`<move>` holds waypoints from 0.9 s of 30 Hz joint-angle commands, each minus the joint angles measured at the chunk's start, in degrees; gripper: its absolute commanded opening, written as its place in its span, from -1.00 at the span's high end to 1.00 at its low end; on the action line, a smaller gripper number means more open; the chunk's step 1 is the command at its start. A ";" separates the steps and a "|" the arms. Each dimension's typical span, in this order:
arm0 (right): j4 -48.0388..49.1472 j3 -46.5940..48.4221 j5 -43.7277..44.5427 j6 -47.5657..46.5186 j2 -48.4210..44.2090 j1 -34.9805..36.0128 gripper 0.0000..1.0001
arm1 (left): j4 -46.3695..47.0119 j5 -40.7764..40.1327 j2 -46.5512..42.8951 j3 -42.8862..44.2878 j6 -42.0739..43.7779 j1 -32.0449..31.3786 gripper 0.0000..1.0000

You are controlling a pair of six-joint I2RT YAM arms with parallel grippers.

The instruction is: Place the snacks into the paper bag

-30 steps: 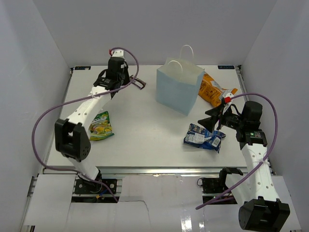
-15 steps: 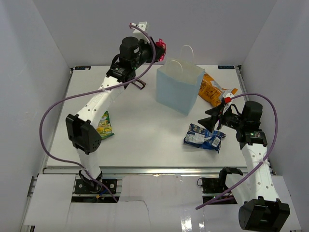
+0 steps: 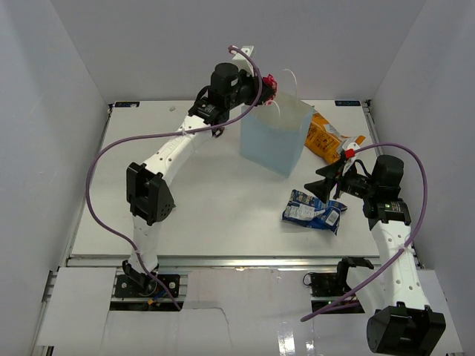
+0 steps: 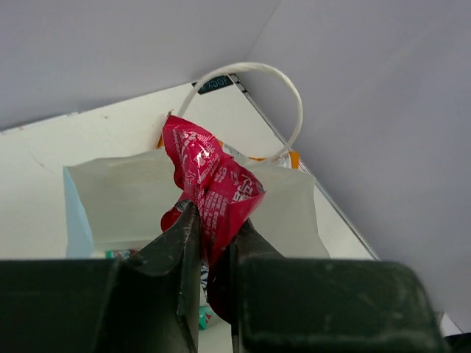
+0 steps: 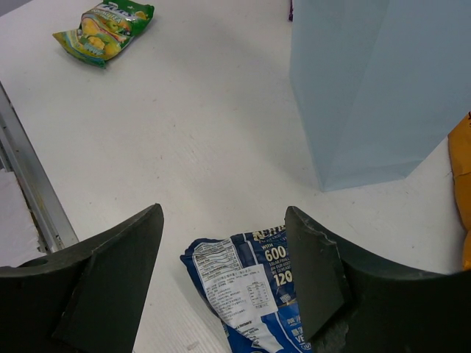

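Foil is what we have between the jaws: our left gripper [image 4: 213, 220] is pressed almost together on the lower edge of the tiny red wrapper [image 4: 210, 180]. The wrapper hangs over the open mouth of the paper bag [image 3: 273, 141], just in front of the far white cord handle [image 4: 294, 103].

We judge the wrapper to be very light, crinkly and slick. Most of it stands free above the fingers, so an edge pinch is enough. It may flutter or cling on release, so we would let go low over the mouth. The bag itself looks like thin, stiff paper standing upright, and a nudge on its rim or handle could tip it.

Our right gripper [image 5: 223, 220] is spread wide and holds nothing. It sits well above the blue-white bag [image 5: 250, 287], which lies flat on the table [image 3: 208, 193] near the paper bag's front corner. That packet looks crumpled and slippery, so we would take it across a crimped end seam rather than its belly. The large orange bag [image 3: 323, 137] lies just beside the paper bag on its right. The yellow-green packet [image 5: 103, 29] lies well apart, toward the table's left.
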 commanded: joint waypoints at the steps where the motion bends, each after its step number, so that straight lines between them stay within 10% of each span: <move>1: 1.56 -0.72 -0.59 -0.86 -0.55 0.03 -0.46 | 0.94 1.36 -5.42 -2.83 0.97 -0.56 0.55; 9: 0.86 -0.45 0.20 -3.23 -0.20 -0.06 -0.58 | -1.52 -1.19 -4.99 -1.44 0.18 -0.65 -0.35; 18: -15.79 5.52 7.49 -24.44 6.01 0.03 -0.82 | -6.00 -11.55 -13.14 -0.19 6.58 -0.56 -0.61; 27: -31.93 5.36 24.01 -47.27 13.15 4.67 -0.90 | -4.25 -18.43 -52.24 -49.78 9.40 -0.56 -0.90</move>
